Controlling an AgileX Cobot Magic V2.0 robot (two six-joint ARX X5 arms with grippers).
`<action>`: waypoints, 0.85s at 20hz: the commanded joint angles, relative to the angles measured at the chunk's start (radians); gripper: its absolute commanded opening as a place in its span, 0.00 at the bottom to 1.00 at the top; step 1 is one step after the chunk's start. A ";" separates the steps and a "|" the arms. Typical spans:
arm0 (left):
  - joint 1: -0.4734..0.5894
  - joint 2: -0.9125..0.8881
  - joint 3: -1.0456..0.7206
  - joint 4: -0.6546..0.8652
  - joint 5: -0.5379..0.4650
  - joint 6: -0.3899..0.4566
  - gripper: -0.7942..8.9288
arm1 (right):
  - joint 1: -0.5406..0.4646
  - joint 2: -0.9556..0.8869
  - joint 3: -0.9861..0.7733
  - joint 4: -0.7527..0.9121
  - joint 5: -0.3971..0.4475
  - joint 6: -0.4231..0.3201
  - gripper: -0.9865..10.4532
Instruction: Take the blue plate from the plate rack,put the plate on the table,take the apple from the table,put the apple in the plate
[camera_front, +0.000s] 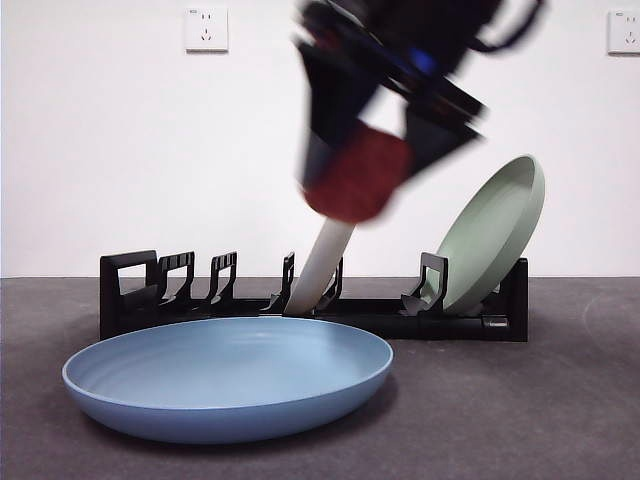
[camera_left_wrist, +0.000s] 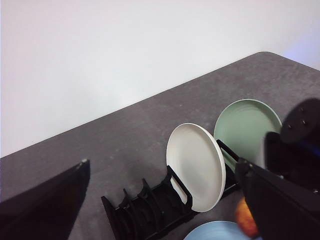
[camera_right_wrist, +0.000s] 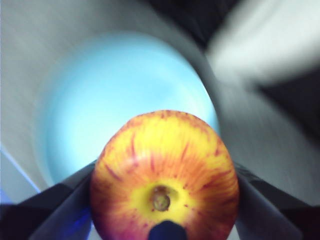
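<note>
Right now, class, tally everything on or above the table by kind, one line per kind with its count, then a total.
Plates: 3, namely the blue plate on the table, the cream-white plate and the sage-green plate in the rack
Plate rack: 1
Apple: 1, gripped by the right end effector above the blue plate
Total: 5

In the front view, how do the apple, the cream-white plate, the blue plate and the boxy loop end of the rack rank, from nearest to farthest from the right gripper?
1. The apple, clamped in the right gripper.
2. The cream-white plate, just below, standing in the plate rack.
3. The blue plate, flat on the table, lower down.
4. The boxy loop end, far to the side.
</note>
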 joint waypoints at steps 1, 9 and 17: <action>0.003 -0.001 -0.003 0.005 -0.002 0.007 0.59 | 0.037 0.103 0.085 -0.004 -0.003 -0.014 0.08; 0.003 -0.001 -0.003 0.000 -0.002 0.007 0.59 | 0.104 0.401 0.249 -0.067 0.038 -0.069 0.08; 0.003 -0.001 -0.003 -0.005 -0.002 0.007 0.59 | 0.105 0.486 0.249 -0.104 0.055 -0.091 0.08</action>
